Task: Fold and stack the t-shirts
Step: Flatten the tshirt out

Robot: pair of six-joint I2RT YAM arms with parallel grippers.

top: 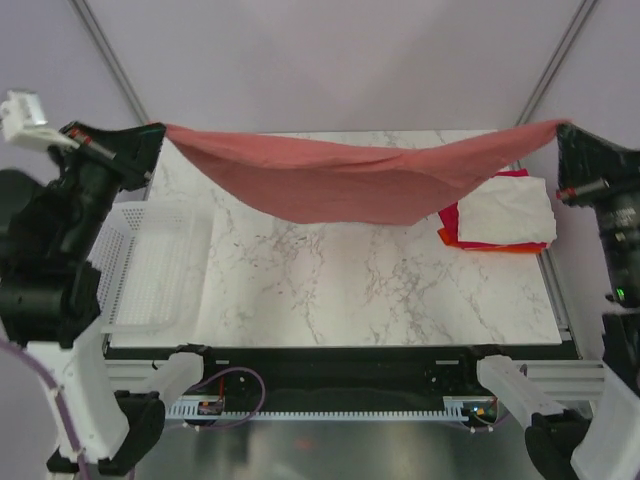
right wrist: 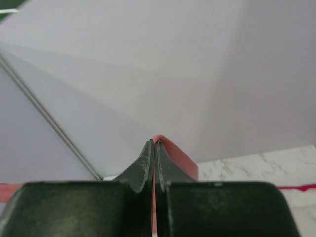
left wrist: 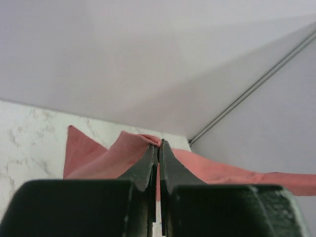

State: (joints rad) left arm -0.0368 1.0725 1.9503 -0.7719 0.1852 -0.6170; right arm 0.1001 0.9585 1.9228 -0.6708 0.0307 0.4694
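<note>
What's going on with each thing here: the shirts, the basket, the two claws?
Red shirt: held up, stretched between left gripper and right gripper, middle sagging.
White shirt: folded, on top of the others.
Magenta shirt: under the white shirt, edges showing.
Orange shirt: under the white shirt, edges showing.
Basket: open side up, at the table left edge.
Left gripper: shut on red shirt.
Right gripper: shut on red shirt.

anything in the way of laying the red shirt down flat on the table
Nothing visible on the table beneath the salmon-red shirt; only the folded stack sits near its right end, the basket far left.
</note>
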